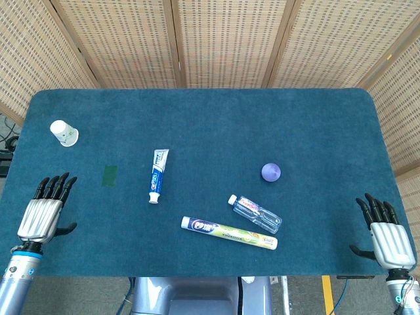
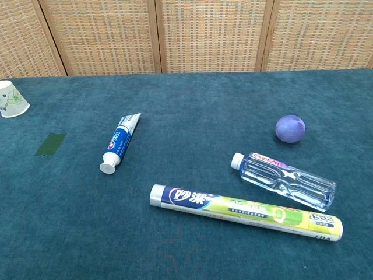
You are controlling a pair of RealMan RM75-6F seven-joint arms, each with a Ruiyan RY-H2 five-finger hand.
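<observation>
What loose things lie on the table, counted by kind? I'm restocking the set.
Tubes: 2, a toothpaste tube and a long tube
Bottle: 1
Ball: 1
Cup: 1
Green patch: 1
Total: 6

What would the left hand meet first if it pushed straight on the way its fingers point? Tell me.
Likely the paper cup. The left hand lies open near the table's left edge, fingers pointing away from the robot and slightly right. The cup sits close to that line; the green patch lies to its right.
</observation>
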